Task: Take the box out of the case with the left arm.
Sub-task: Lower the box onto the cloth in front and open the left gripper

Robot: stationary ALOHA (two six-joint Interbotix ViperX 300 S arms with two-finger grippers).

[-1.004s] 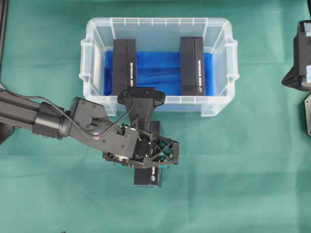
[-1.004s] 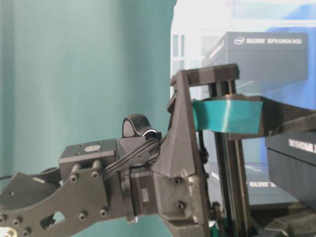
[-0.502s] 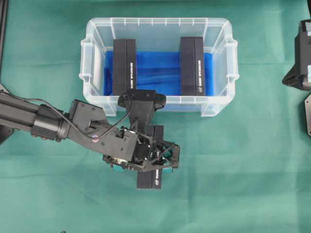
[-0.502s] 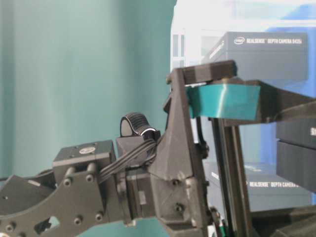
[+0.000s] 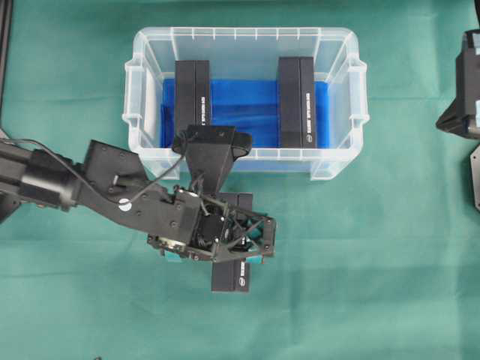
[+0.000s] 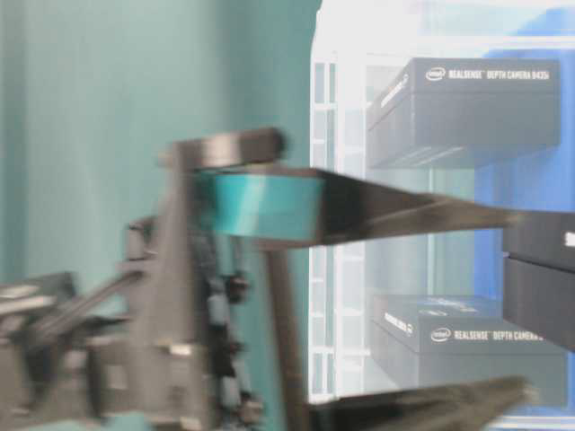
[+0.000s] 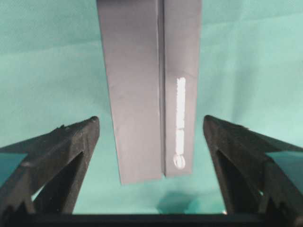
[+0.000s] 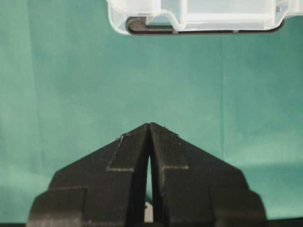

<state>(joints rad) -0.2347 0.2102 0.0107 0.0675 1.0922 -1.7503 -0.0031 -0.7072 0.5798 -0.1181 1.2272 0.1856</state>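
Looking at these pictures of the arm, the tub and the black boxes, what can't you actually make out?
- Overhead: the left gripper covers most of the box on the cloth.
- Table-level: the left arm is motion-blurred; its parts smear together.
- Left wrist: the box's white print is too glared to read.
- Right wrist: only one edge of the case shows; the frame's edge cuts off the right gripper.

three boxes [image 5: 231,279], one case [image 5: 245,41]

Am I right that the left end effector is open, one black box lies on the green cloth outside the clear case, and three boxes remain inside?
Not quite: two boxes remain inside the case, per the overhead view. The left end effector is open, and one box lies on the cloth.
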